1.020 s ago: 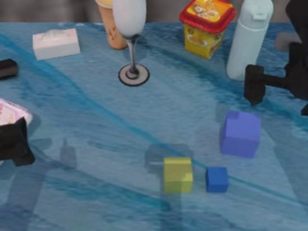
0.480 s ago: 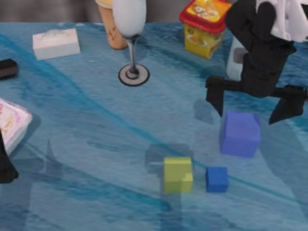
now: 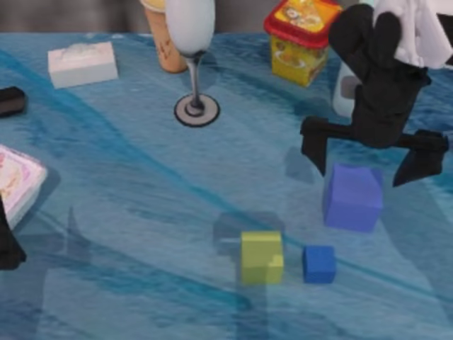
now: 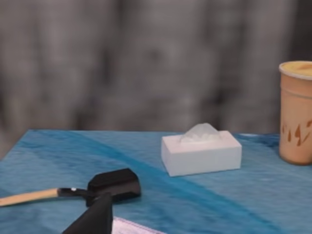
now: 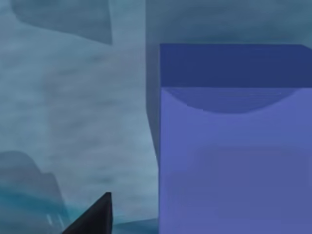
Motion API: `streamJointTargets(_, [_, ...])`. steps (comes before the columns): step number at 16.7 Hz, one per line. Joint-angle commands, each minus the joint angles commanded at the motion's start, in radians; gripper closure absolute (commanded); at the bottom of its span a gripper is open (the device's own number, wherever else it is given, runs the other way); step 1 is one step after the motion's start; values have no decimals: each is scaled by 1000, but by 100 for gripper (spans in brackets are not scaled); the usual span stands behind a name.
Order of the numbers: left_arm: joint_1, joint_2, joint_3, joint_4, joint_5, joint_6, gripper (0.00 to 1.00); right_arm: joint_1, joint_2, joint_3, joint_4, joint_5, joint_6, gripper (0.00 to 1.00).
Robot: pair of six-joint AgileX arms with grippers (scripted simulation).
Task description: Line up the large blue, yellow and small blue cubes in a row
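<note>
Nearest the front edge of the table point(image 3: 127, 184), the yellow cube point(image 3: 261, 257) and the small blue cube point(image 3: 319, 264) sit side by side with a narrow gap, roughly level with each other, so they already read as two members of a row. The large blue cube point(image 3: 353, 197) rests a little farther back and to the right of them, apart from both and out of that line; judging from this layout, it is the piece that has to be brought down beside the pair. That would explain why the right gripper point(image 3: 367, 152) hangs just behind and above this cube with its fingers spread wide, one to each side and wider than the cube, as if set to straddle it; it holds nothing. In the right wrist view the large blue cube point(image 5: 234, 146) fills most of the frame, close below, with one dark fingertip point(image 5: 95, 217) off to the side. The left gripper point(image 3: 8, 244) sits parked at the table's left edge; whether it is open I cannot tell. Along the far side stand a tissue box point(image 3: 83, 64), a cup point(image 3: 164, 35), a wine glass point(image 3: 191, 42), a yellow tub with a red lid point(image 3: 303, 39) and a pale bottle point(image 3: 347, 78), all well clear of the cubes.
</note>
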Motion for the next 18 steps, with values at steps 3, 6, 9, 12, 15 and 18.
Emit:
streamJointTargets(3, [0, 0, 0, 0, 0, 0, 0, 2, 45, -71, 124, 0, 2, 0])
streamJointTargets(6, [0, 0, 0, 0, 0, 0, 0, 3, 89, -142, 241, 1, 4, 0])
streamJointTargets(9, [0, 0, 0, 0, 0, 0, 0, 4, 104, -163, 270, 1, 6, 0])
streamJointTargets(12, [0, 0, 0, 0, 0, 0, 0, 4, 104, -163, 270, 1, 6, 8])
streamJointTargets(15, [0, 0, 0, 0, 0, 0, 0, 4, 104, -163, 270, 1, 6, 30])
streamJointTargets(18, [0, 0, 0, 0, 0, 0, 0, 4, 104, -163, 270, 1, 6, 53])
